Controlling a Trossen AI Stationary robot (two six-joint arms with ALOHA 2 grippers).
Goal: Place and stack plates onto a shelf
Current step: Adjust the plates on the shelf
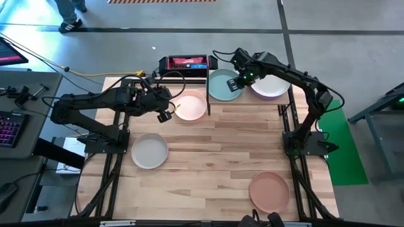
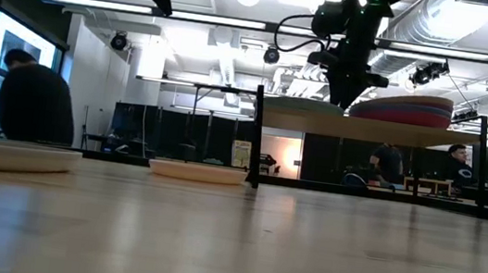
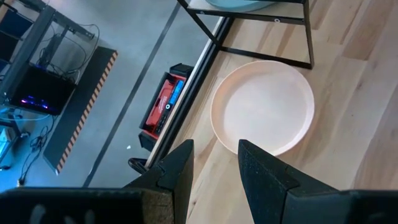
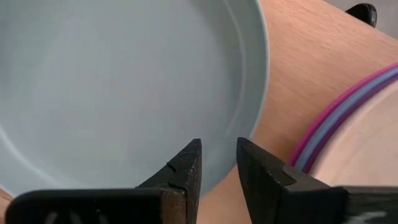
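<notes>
Progress, judged from the high view: the shelf (image 1: 249, 101) stands at the far edge of the tabletop (image 1: 227, 145) and carries a teal plate (image 1: 222, 85) on its left half and a stack topped by a pale pink plate (image 1: 273, 87) on its right half. Three plates are left on the tabletop: a cream plate (image 1: 191, 105) just beside the shelf, a grey plate (image 1: 149, 151) near the left edge, and a salmon-brown plate (image 1: 269, 192) near the front right. The left gripper (image 1: 165, 113) hangs just beside the cream plate; the right gripper (image 1: 236, 81) sits over the teal plate's right rim.

Low view: the shelf board (image 2: 371, 129) is raised on black posts, and the stack (image 2: 403, 109) shows several coloured bands (exact count cannot be told here). The right gripper (image 2: 351, 89) points down onto the shelf.

Left wrist view: the left gripper (image 3: 214, 165) holds nothing; its jaws stand slightly apart, aimed at the near rim of the cream plate (image 3: 264, 106).

Right wrist view: the right gripper (image 4: 217, 162) has jaws narrowly apart over the rim of the teal plate (image 4: 118, 81); whether they pinch that rim cannot be told. The stack's edge (image 4: 339, 115) shows magenta, blue and purple bands under the pale pink top.

Count: five plates on the shelf by this reading, three left to place.
</notes>
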